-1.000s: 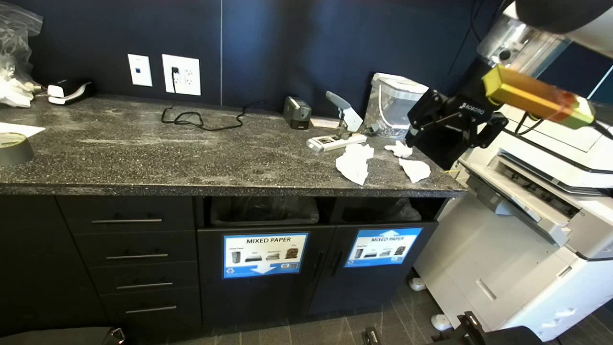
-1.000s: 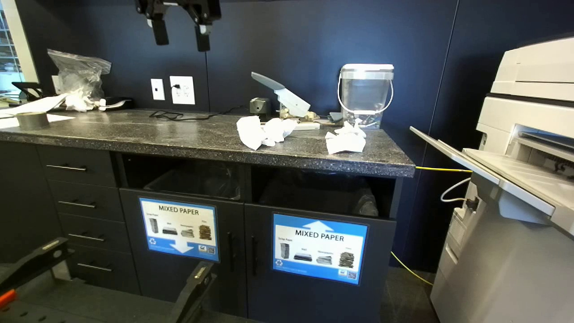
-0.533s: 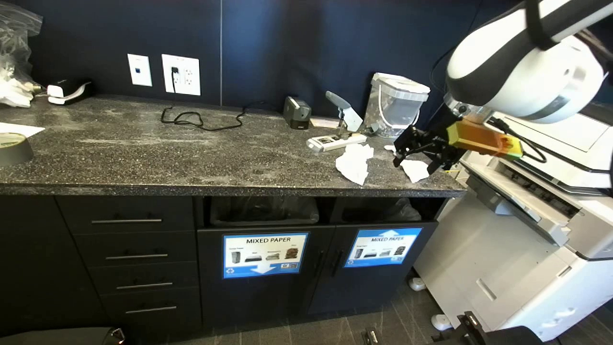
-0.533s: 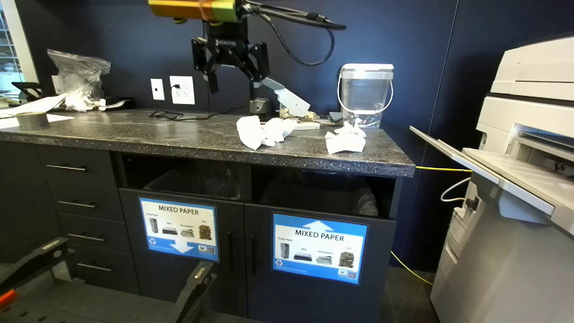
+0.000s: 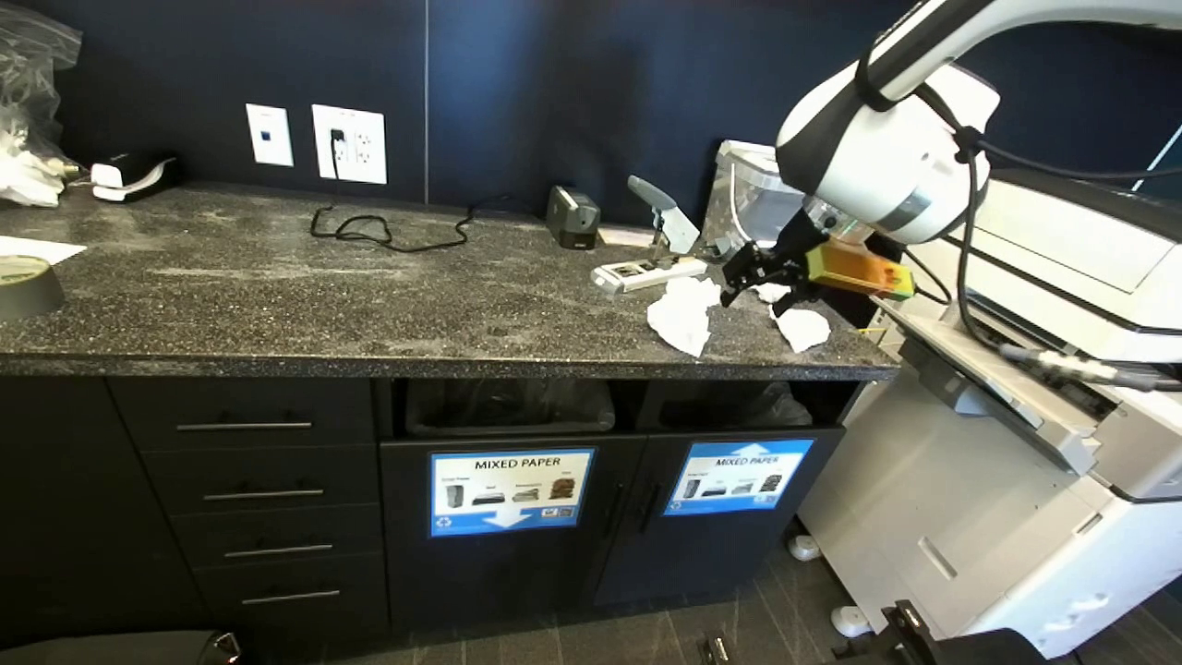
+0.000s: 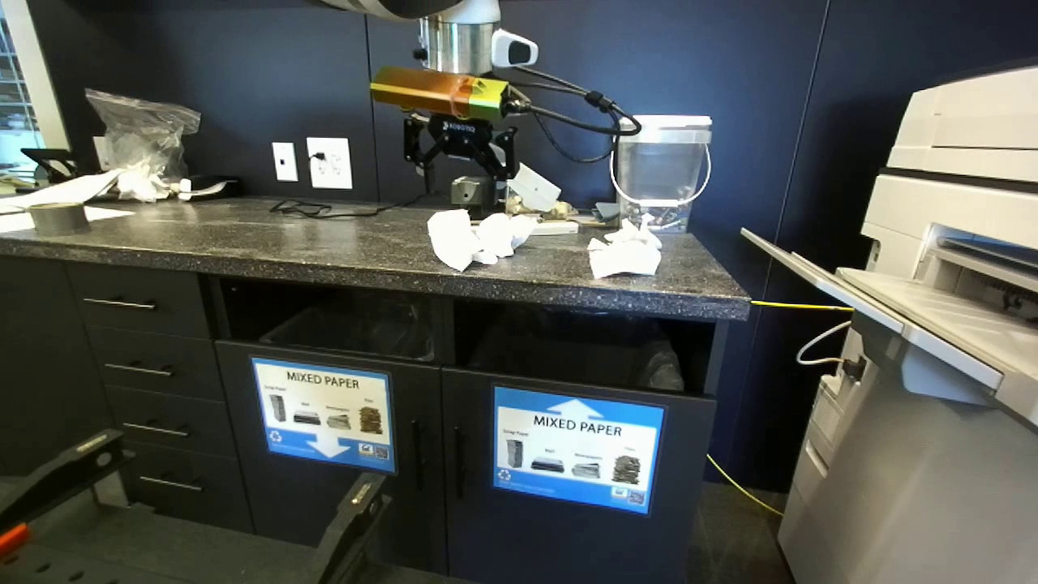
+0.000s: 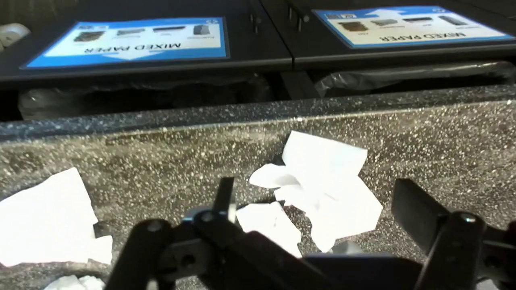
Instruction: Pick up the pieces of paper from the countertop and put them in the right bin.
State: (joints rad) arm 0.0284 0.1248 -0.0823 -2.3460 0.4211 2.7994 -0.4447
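Observation:
Crumpled white papers lie on the speckled dark countertop [image 5: 369, 305]. A larger paper [image 5: 683, 317] is near the front edge, with another paper [image 5: 802, 330] to its right and a small paper [image 5: 772, 292] behind, partly hidden by the gripper. An exterior view shows a left clump [image 6: 454, 240] and a right clump [image 6: 626, 251]. My gripper [image 6: 462, 182] is open and empty above the left clump. In the wrist view, the gripper [image 7: 313, 183] straddles a paper [image 7: 330, 193]; another paper [image 7: 48, 217] lies left. The right bin [image 6: 663, 367] sits in the open slot below the countertop.
The left bin [image 6: 349, 334] is beside the right one. Behind the papers stand a stapler [image 5: 649, 274], a pencil sharpener [image 5: 573, 218] and a clear bucket [image 6: 661, 174]. A printer [image 6: 957, 268] stands right of the counter. A tape roll [image 6: 58, 219] lies far left.
The arm has lowered the open gripper toward the countertop. It moved left in one exterior picture and right and down in the exterior picture facing the bins. The papers have not moved.

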